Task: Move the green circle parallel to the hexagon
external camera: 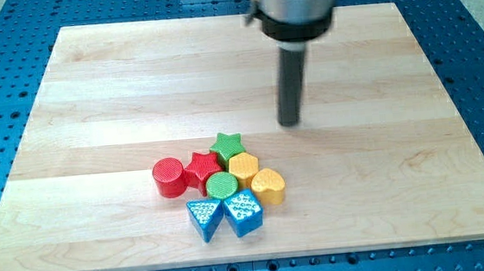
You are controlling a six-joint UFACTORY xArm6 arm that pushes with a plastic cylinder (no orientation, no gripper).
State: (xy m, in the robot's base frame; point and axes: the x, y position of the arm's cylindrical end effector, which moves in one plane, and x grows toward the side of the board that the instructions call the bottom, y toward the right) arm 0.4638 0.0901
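Note:
The green circle point(222, 185) sits in the middle of a tight cluster of blocks, below the board's centre. The yellow hexagon point(243, 166) touches it at its upper right. A green star point(226, 145) lies above the hexagon's left. A red star point(201, 167) is at the circle's upper left, and a red circle point(169, 177) lies further left. A yellow heart point(268, 186) is at the circle's right. A blue triangle point(203, 218) and a blue block point(243, 212) lie below it. My tip point(289, 121) rests on the board above and to the right of the cluster, apart from all blocks.
The wooden board point(92, 95) lies on a blue perforated table point(468, 40). The arm's grey housing point(294, 6) hangs over the board's top edge.

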